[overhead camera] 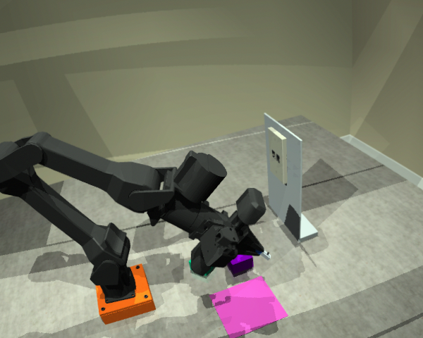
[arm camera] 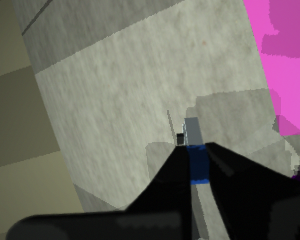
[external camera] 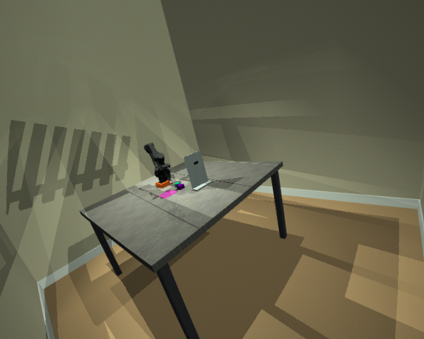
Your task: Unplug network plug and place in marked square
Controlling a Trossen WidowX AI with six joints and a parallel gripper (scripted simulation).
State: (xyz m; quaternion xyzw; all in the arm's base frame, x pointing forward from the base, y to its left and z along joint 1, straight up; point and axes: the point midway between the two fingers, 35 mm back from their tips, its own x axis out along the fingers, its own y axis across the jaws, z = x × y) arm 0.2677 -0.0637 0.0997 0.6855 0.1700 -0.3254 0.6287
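Observation:
My gripper (overhead camera: 261, 252) (arm camera: 194, 153) is shut on the network plug (overhead camera: 266, 255) (arm camera: 192, 131), with the plug's blue part between the fingertips and its pale end sticking out beyond them. The plug is out of the socket and held in the air above the table, pointing obliquely down. The upright panel (overhead camera: 294, 170) (external camera: 193, 175) carries a cream socket plate (overhead camera: 276, 139) with dark openings. The marked square (overhead camera: 249, 307) (external camera: 167, 193) (arm camera: 295, 90) is pink and lies flat on the table, to the side of the plug. In the exterior view the plug is too small to make out.
A purple block (overhead camera: 242, 265) (external camera: 180, 186) stands just beyond the square, close to the gripper in the top view. A green block (overhead camera: 208, 272) is partly hidden behind the hand. The panel's foot (overhead camera: 308, 229) rests on the table. The arm's orange base (overhead camera: 143, 282) (external camera: 162, 184) is at the left.

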